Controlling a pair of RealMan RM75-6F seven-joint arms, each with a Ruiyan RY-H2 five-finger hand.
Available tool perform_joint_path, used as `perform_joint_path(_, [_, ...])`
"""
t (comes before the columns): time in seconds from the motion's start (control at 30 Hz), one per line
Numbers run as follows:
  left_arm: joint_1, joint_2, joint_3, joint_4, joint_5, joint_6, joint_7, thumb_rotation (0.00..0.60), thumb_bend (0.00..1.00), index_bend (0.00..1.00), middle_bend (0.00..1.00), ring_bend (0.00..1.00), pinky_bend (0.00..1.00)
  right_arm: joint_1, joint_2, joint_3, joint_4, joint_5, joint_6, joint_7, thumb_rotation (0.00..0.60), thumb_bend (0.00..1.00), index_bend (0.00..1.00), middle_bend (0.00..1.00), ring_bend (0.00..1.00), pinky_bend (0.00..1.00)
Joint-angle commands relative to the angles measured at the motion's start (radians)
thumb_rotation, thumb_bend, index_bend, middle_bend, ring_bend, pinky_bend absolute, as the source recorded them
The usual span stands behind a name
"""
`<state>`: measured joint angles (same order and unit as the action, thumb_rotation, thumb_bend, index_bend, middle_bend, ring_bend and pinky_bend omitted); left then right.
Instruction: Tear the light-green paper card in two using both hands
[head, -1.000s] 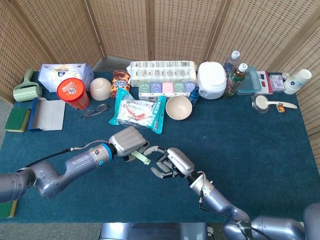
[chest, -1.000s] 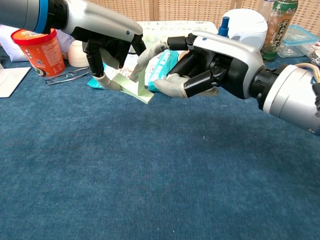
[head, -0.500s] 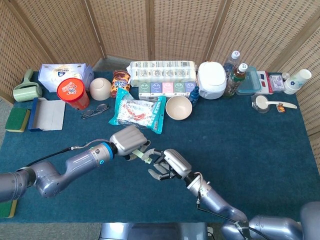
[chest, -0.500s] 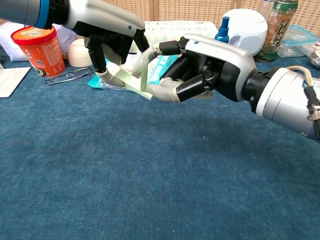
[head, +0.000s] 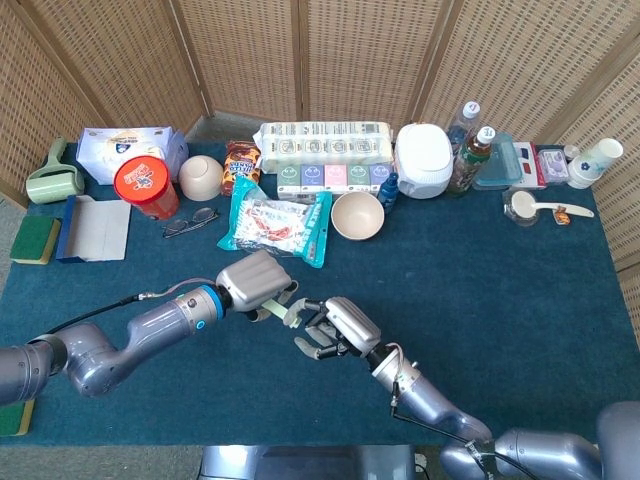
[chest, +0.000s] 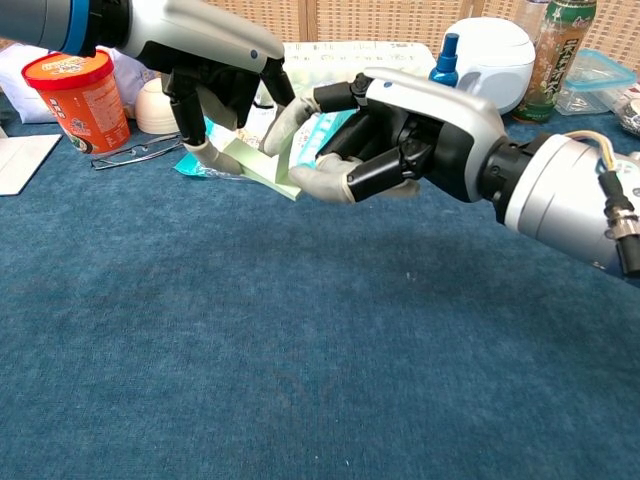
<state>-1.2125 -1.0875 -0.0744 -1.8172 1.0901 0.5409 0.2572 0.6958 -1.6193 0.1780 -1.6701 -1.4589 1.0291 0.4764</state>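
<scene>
Chest view shows the left hand (chest: 215, 95) and right hand (chest: 385, 140) both pinching the light-green paper card (chest: 262, 165); pull oppositely, grips tight.

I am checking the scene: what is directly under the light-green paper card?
Only bare blue tablecloth; the light-green paper card hangs above it, held by the left hand. Its upper edge is covered by fingers.

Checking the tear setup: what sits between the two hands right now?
The light-green paper card, clearest in the chest view. The left hand holds one side and the right hand pinches the other; it looks untorn.
</scene>
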Motion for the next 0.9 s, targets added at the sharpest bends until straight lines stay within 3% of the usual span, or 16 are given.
perform_joint_path(0.03, [0.000, 0.001, 0.000, -0.003, 0.002, 0.000, -0.001, 0.600, 0.38, 0.71, 1.00, 1.00, 1.00, 0.001, 0.000, 0.001, 0.000, 0.001, -0.001, 0.000, 0.600, 0.42, 0.43, 0.96, 1.00, 1.00])
perform_joint_path(0.9, [-0.005, 0.000, 0.004, -0.010, 0.007, -0.003, -0.004, 0.600, 0.38, 0.71, 1.00, 1.00, 1.00, 0.008, -0.024, 0.011, 0.014, 0.021, 0.005, -0.011, 0.600, 0.42, 0.53, 0.99, 1.00, 1.00])
